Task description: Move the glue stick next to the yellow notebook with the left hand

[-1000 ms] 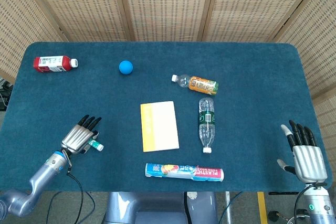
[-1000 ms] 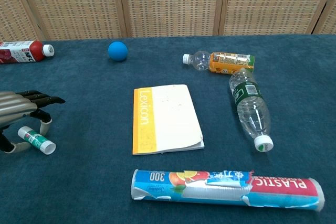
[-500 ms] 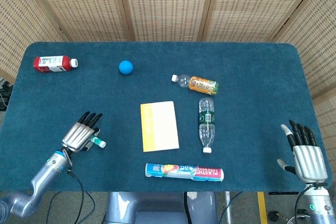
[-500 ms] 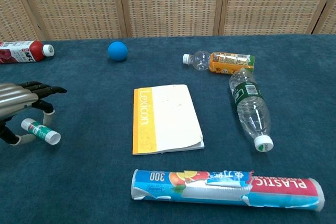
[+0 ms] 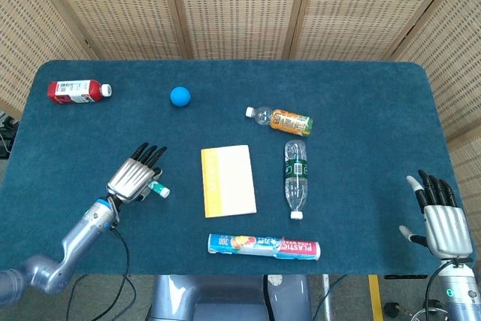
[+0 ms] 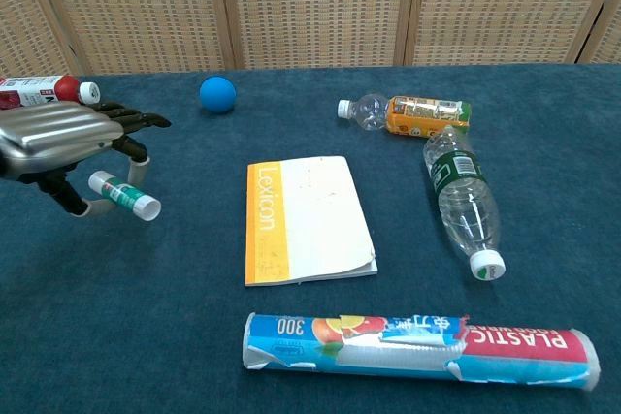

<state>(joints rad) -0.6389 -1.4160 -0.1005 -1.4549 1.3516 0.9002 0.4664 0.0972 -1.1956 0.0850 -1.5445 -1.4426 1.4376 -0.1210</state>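
White and green, the glue stick point(image 6: 123, 195) is hanging under the left hand point(image 6: 60, 139), pinched between the thumb and a finger while the other fingers are reaching forward over it, and in the chest view it seems to be riding clear of the table point(image 5: 353, 88), white cap pointing toward the notebook point(image 6: 306, 219). In the head view the stick point(image 5: 158, 189) is sitting well short of the notebook point(image 5: 227, 180), with a strip of blue cloth between them, so the pick-up looks done and the carry looks partly done; what is left, as I judge it, is closing that gap and setting the stick down beside the yellow spine. That hand point(image 5: 136, 178) is lying palm down, knuckles up, its forearm trailing back to the near left edge of the table. Further out, the right hand point(image 5: 442, 219) is waiting off the near right corner, fingers spread and holding nothing. Around the notebook, a clear bottle point(image 6: 464, 201) is lying to its right, a foil roll point(image 6: 417, 344) below it, an orange bottle point(image 6: 412, 113) and a blue ball point(image 6: 217, 94) beyond it, and a red bottle point(image 5: 77, 91) at the far left.
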